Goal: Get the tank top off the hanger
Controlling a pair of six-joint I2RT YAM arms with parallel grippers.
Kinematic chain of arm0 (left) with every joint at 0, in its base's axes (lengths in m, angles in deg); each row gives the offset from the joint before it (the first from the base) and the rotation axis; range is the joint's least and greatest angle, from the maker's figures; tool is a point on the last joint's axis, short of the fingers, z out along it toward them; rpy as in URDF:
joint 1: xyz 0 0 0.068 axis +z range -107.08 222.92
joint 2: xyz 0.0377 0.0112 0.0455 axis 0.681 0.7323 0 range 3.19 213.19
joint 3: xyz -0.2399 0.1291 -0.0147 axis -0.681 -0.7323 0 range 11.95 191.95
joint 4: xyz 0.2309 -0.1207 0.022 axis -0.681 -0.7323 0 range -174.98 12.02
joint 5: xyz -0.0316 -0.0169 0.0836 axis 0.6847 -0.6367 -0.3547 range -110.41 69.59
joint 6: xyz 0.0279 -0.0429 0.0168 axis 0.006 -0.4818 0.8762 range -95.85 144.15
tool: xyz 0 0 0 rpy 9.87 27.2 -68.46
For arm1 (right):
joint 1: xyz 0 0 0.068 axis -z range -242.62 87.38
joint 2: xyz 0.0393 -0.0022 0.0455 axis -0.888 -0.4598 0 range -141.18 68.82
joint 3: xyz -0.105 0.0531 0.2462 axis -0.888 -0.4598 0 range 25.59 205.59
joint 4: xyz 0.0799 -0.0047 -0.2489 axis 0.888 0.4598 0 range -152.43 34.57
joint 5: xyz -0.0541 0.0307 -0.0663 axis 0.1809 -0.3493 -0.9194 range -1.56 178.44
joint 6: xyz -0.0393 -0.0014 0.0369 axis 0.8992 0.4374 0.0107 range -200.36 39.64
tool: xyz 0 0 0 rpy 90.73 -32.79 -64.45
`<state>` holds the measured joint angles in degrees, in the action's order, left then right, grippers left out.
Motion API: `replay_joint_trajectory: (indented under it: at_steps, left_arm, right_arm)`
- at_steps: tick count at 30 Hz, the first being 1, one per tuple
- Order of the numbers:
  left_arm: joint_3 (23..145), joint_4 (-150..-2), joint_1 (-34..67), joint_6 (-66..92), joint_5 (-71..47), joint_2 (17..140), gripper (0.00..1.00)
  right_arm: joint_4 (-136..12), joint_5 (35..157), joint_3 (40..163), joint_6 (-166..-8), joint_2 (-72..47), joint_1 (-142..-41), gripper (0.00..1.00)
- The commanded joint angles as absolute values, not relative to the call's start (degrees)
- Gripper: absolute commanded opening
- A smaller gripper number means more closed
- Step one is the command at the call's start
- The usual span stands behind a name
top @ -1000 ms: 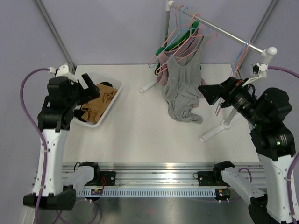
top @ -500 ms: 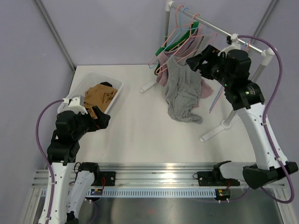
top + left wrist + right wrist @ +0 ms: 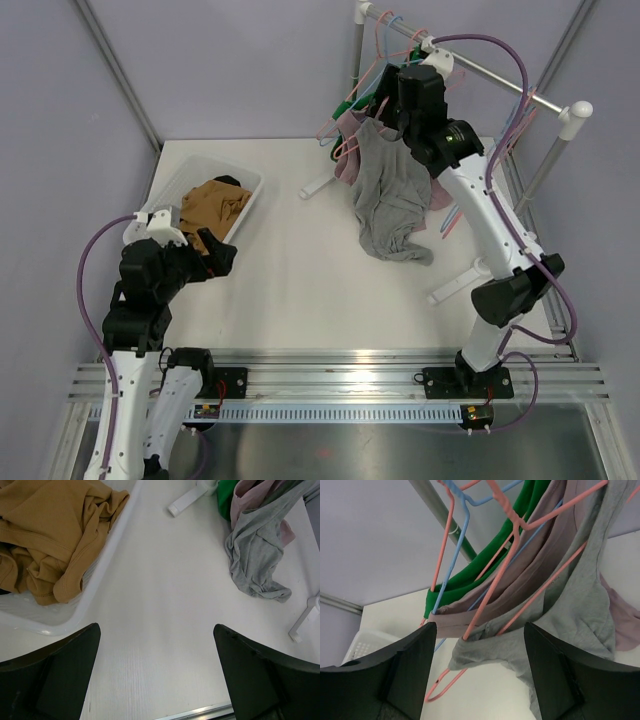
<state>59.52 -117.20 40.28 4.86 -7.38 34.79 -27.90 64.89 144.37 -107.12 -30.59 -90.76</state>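
Note:
The grey tank top (image 3: 385,195) hangs from a pink hanger (image 3: 342,150) on the rack, its lower end crumpled on the table. In the right wrist view the grey tank top (image 3: 570,610) drapes over the pink hanger (image 3: 507,562). My right gripper (image 3: 480,627) is open, and the top's shoulder edge and the hanger's wire lie between its fingers, untouched. From above, the right gripper (image 3: 372,108) sits high at the hangers. My left gripper (image 3: 222,258) hovers open over bare table (image 3: 156,630) beside the basket, nothing in it.
A green garment (image 3: 470,580) and a mauve one (image 3: 520,587) hang on neighbouring pink and blue hangers. The rack's rail (image 3: 500,80) runs diagonally at the back right, and its foot (image 3: 455,282) rests on the table. A white basket (image 3: 245,195) holds a tan garment (image 3: 212,205).
My right arm has swung from the right side up and left to the hangers. The left arm drew back from the basket toward the near edge, then held still.

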Motion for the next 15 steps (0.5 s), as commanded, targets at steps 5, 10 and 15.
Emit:
replay_joint_trajectory:
  at_steps: [5,10,15]
  left_arm:
    - [59.3,-114.2,40.1,5.3,-4.2,33.4,0.99]
    - [59.1,-113.9,40.0,5.4,-3.5,32.6,0.99]
    - [59.1,-113.7,39.9,5.4,-2.7,32.6,0.99]
  right_arm:
    - [-22.9,57.4,158.8,-104.4,-41.4,-91.5,0.75]
    - [-23.1,50.7,160.5,-102.5,-44.4,-91.4,0.66]
    - [-23.3,47.9,160.1,-102.3,-44.8,-91.4,0.49]
